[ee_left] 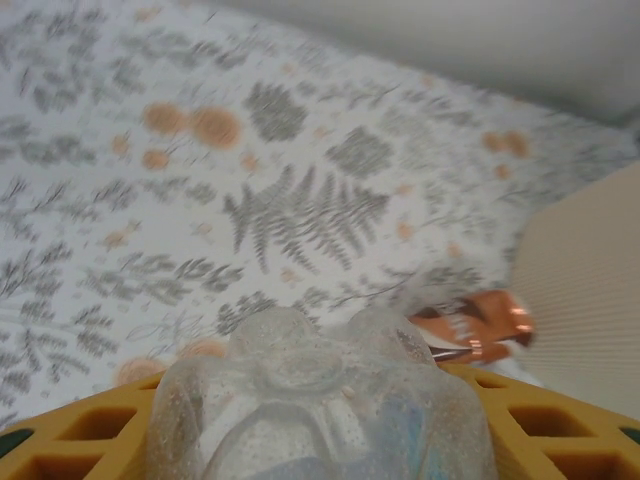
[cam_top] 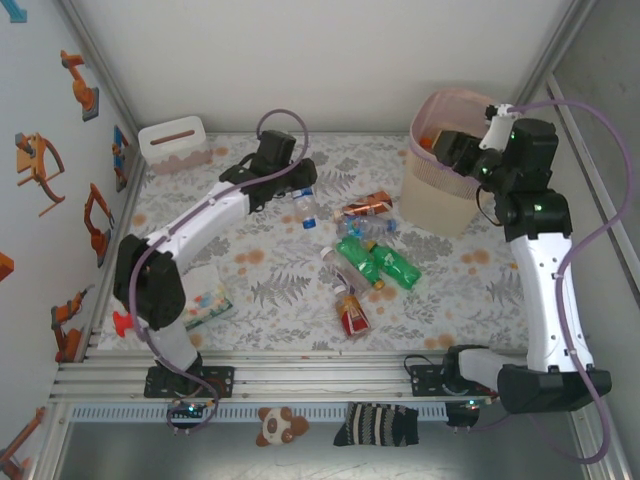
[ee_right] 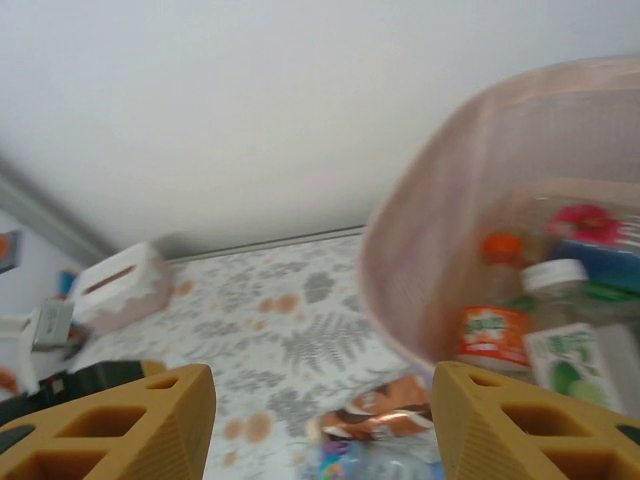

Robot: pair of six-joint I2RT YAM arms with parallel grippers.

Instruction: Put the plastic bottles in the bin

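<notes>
Clear bottle [ee_left: 320,390], dimpled petal base facing the lens, sat pinched between the yellow lattice fingers [ee_left: 80,435] of the left tool [ee_left: 320,445]. Jaws were narrowed to the bottle's width, with the fern-print worktop [ee_left: 300,200] behind. Bin [cam_top: 440,205] stood well to that tool's right, at the far right of the worktop: beige plastic, rounded-square, lattice band under the rim, pinkish liner. Right tool [ee_right: 320,420] hung at the bin's rim, jaws partly open, nothing between them. Inside the bin lay an orange-capped bottle [ee_right: 495,320] and a white-capped bottle [ee_right: 570,345] with a green label. Loose on the worktop between the arms: two green bottles [cam_top: 395,268] side by side, a red-labelled bottle [cam_top: 352,315] nearer the bases, and a brown-labelled bottle [cam_top: 365,206] just left of the bin.
</notes>
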